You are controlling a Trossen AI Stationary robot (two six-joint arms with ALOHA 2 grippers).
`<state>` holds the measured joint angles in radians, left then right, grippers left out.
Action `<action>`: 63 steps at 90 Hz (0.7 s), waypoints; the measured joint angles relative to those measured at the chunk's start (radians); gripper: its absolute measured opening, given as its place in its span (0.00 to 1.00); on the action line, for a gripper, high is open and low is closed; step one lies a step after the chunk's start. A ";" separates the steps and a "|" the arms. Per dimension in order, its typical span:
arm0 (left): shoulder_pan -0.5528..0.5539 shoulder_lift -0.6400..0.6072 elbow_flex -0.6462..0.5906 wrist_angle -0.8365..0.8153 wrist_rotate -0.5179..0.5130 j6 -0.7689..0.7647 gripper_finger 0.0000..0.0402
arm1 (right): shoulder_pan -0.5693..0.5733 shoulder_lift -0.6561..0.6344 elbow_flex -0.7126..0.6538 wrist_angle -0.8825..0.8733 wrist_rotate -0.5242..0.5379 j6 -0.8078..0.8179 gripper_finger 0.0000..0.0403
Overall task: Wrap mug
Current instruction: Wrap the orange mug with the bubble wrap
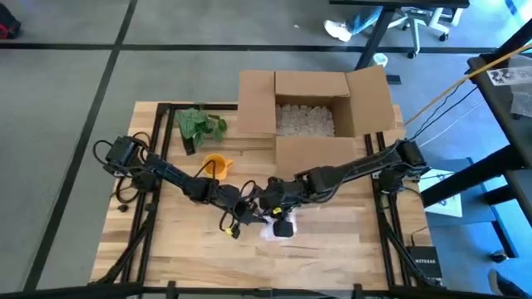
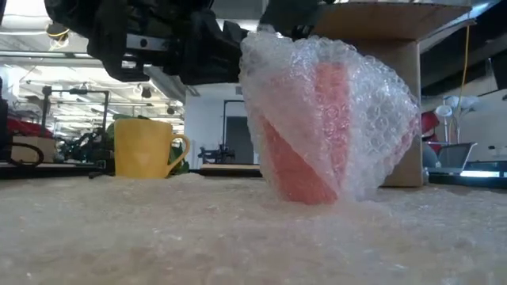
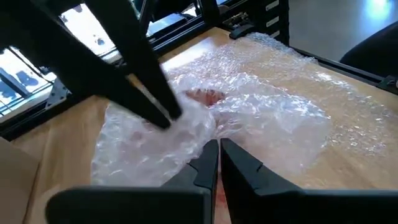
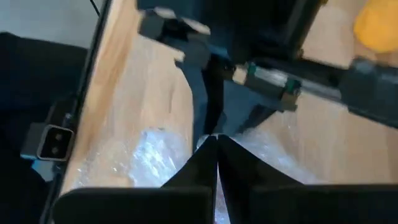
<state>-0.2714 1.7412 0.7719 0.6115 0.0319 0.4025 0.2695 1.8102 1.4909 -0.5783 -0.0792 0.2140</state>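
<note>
A pink mug stands on the table, swathed in bubble wrap; in the high view the bundle lies at the table's middle, near the front. My left gripper and my right gripper meet over its top, both shut on the wrap. In the left wrist view the pink mug shows through the wrap. The low view shows both grippers only as dark bulk above the bundle's upper left. My left gripper pinches a bunched part of the bubble wrap over the mug between its two fingers, slanting down from the table's left. The mug stands on the table under the wrap. My right gripper has its shut fingers on the wrap's gathered top, coming from the table's right; its own fingers hide how much wrap lies between them.
A yellow mug stands left of the bundle, behind my left arm. An open cardboard box with white filling sits at the far edge, a green plant to its left. Loose bubble wrap spreads over the wood around the mug.
</note>
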 joint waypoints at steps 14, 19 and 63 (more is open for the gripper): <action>0.002 0.000 0.000 -0.019 0.001 -0.007 0.00 | -0.005 0.007 0.000 -0.007 -0.006 -0.010 0.00; 0.002 0.000 0.000 -0.021 0.004 -0.006 0.00 | -0.005 0.007 0.000 -0.007 -0.019 -0.012 0.00; 0.002 0.000 0.000 -0.032 0.039 0.019 0.00 | -0.002 0.041 -0.036 -0.052 -0.176 -0.011 0.00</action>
<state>-0.2691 1.7409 0.7719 0.5797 0.0711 0.4217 0.2676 1.8509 1.4546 -0.6307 -0.2550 0.2032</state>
